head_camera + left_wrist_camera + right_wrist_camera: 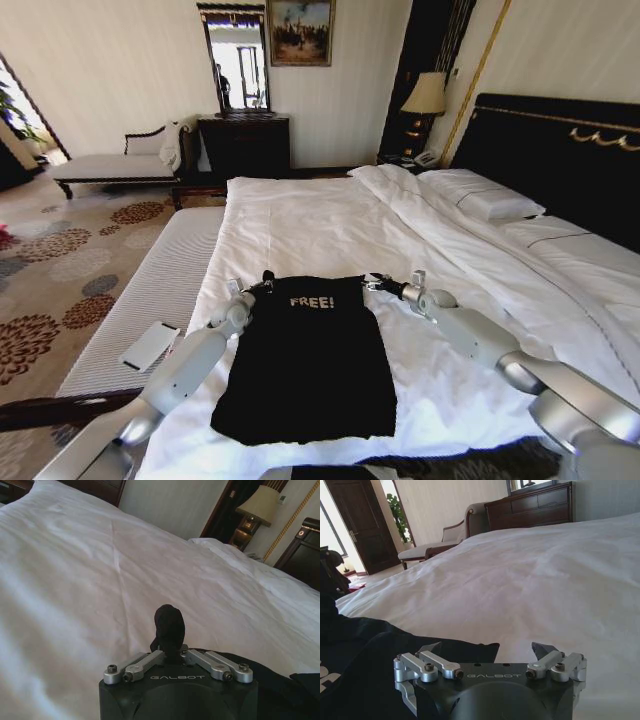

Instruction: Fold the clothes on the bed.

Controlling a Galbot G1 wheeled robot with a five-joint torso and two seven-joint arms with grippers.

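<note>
Black T-shirt point(305, 365) lies flat on the white bed point(330, 220), folded to a narrow rectangle, "FREE!" print point(312, 302) at the top edge, between the two grippers.

Left gripper point(262, 283) sits at the shirt's top-left corner. Jaws closed tight on a bunch of the black fabric point(169, 627); in the left wrist view the pinched wad sticks out past the fingertips, and the rest of the shirt trails off beside and behind the gripper body.

Right gripper point(375, 284) sits at the shirt's top-right corner. Jaws spread wide, nothing gripped between them. In the right wrist view the shirt edge point(470, 647) runs past one finger point(431, 649); contact can't be confirmed. The other finger point(541, 651) is over bare sheet, clear of the fabric. Gap between the jaws shows black fabric on one side and white sheet on the other.

Shirt body extends back from both jaws toward the robot, sleeves tucked in, hem near the near side edge of the bed.
</note>
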